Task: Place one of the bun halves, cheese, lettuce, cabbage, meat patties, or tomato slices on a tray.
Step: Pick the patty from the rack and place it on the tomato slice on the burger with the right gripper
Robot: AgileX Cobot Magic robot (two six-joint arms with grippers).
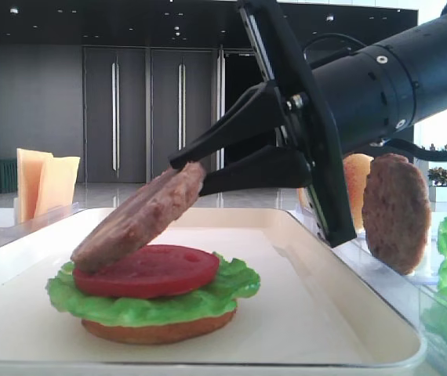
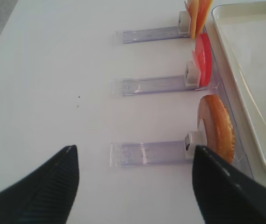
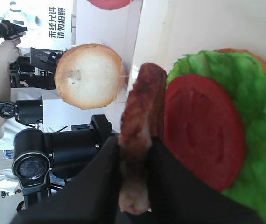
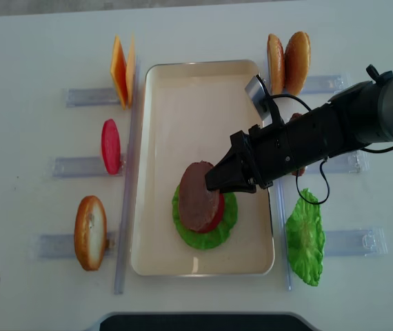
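On the cream tray [image 4: 183, 89] lies a stack: a bun half [image 1: 157, 329], lettuce [image 1: 129, 305] and a tomato slice [image 1: 149, 270]. My right gripper [image 1: 192, 176] is shut on the rim of a brown meat patty [image 1: 141, 215]. The patty is tilted over the tomato, and its low end seems to touch the stack's far side. The right wrist view shows the patty [image 3: 140, 116] edge-on between the black fingers [image 3: 170, 177], beside the tomato slice [image 3: 200, 130]. My left gripper [image 2: 133, 156] hangs open over bare table, holding nothing.
Clear holders left of the tray carry cheese [image 4: 119, 69], a tomato slice [image 4: 110, 146] and a bun half [image 4: 89, 231]. On the right stand bun halves [image 4: 287, 55], another patty [image 1: 396, 211] and lettuce [image 4: 305, 238].
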